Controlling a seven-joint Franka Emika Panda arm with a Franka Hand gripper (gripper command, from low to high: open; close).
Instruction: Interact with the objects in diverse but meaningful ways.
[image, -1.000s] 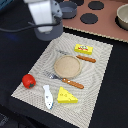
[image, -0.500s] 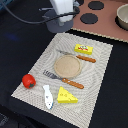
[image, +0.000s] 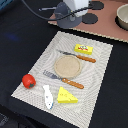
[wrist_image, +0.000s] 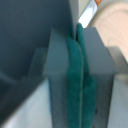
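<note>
placemat (image: 100, 65), pale and finely striped, lies on a dark table (image: 20, 45) and carries most of the items. round tan plate (image: 67, 65) sits near the middle of the mat. a knife (image: 80, 56) with an orange-brown handle lies along the plate's far edge, and a fork (image: 64, 80) with a like handle lies along its near edge, both close against the plate. yellow rectangular block with red label (image: 84, 48) lies flat just beyond the knife, apart from it. red tomato (image: 28, 80) rests at the mat's edge on the exterior view's left, well apart from the plate. white fish (image: 48, 96) lies near the mat's near edge, with the yellow holed cheese wedge (image: 66, 95) just beside it on the exterior view's right; contact between the two cannot be judged. cream-coloured bowl (image: 123, 16) stands on a pinkish stove surface (image: 107, 27) in the far corner, partly cut off by the frame. gripper (wrist_image: 79, 75) is seen close in the wrist view, its green pads (wrist_image: 73, 85) pressed together with the thin edge of a grey pan between them. in the exterior view the arm (image: 70, 14) is blurred above the mat's far end, holding the grey pan.
</note>
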